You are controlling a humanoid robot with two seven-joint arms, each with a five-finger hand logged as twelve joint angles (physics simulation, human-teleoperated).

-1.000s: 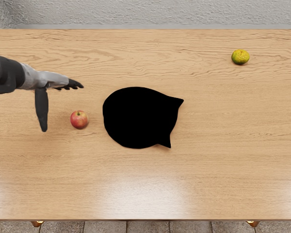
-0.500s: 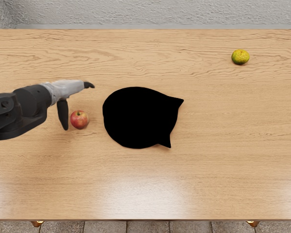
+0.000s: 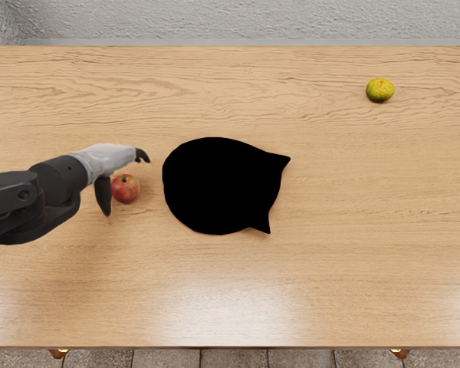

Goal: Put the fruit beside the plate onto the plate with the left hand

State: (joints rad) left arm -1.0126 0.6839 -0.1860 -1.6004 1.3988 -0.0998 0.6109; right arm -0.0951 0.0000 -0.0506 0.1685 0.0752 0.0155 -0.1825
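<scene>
Counter [image 3: 330,268], wooden, carrying one black plate [image 3: 218,184] at its middle, with no fruit on it. My left hand [image 3: 107,161], in from the left: fingers apart, clamped on nothing, thumb hanging just left of the apple [image 3: 125,188], which sits on the counter just left of the plate. Citrus fruit [image 3: 380,90], far right, well apart from the plate; as I judge it, the reach is nearly done, and grasp, lift and set-down remain.

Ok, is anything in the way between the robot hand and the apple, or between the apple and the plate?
Nothing visible. The left robot hand is right beside the apple, and only bare table separates the apple from the black plate.
</scene>
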